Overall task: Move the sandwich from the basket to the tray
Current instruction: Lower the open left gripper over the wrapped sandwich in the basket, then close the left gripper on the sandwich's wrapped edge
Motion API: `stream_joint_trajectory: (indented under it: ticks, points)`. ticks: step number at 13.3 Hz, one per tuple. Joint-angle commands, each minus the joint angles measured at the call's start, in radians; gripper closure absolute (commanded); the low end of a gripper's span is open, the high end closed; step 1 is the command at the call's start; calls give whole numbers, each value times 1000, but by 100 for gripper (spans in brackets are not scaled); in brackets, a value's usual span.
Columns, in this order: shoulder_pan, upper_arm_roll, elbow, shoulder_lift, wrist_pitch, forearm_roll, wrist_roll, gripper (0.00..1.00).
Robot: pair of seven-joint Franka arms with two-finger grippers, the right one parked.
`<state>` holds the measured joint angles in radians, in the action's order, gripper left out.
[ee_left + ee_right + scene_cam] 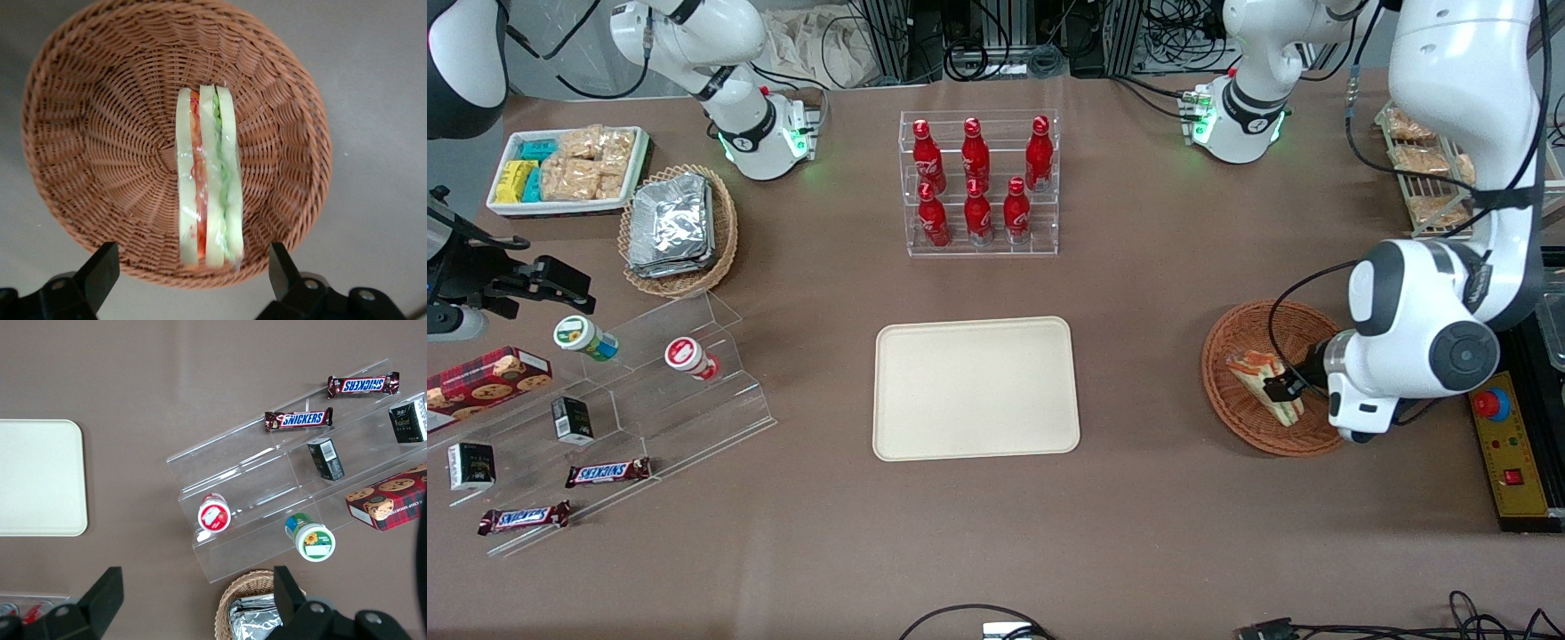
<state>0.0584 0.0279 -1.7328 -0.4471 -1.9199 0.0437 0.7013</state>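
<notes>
Sandwich [208, 177] on edge in the basket [87, 127], gripper [190, 270] open above it, nothing held.

The sandwich stands on its crust side with its bread and filling layers facing up into the wrist camera, reaching from the basket's middle to the rim, so its flat faces are offered to either side. The gripper hangs over that end of it with its fingers [100, 267] spread wide apart, one to each side of the wedge and touching nothing; the line-up looks meant for closing across the bread faces. In the front view the basket [1232, 342] sits toward the working arm's end of the table, well apart from the bare tray [975, 388] at the centre.
</notes>
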Motion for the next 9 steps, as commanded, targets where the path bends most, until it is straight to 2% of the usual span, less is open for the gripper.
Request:
stream_joint_trajectory:
  ticks: [1, 8, 9]
  points:
    - [5, -3, 2, -42, -53, 13, 35, 1]
    - [9, -2, -114, -65, -211, 13, 64, 2]
    - [9, -2, -116, -61, -209, 10, 55, 25]
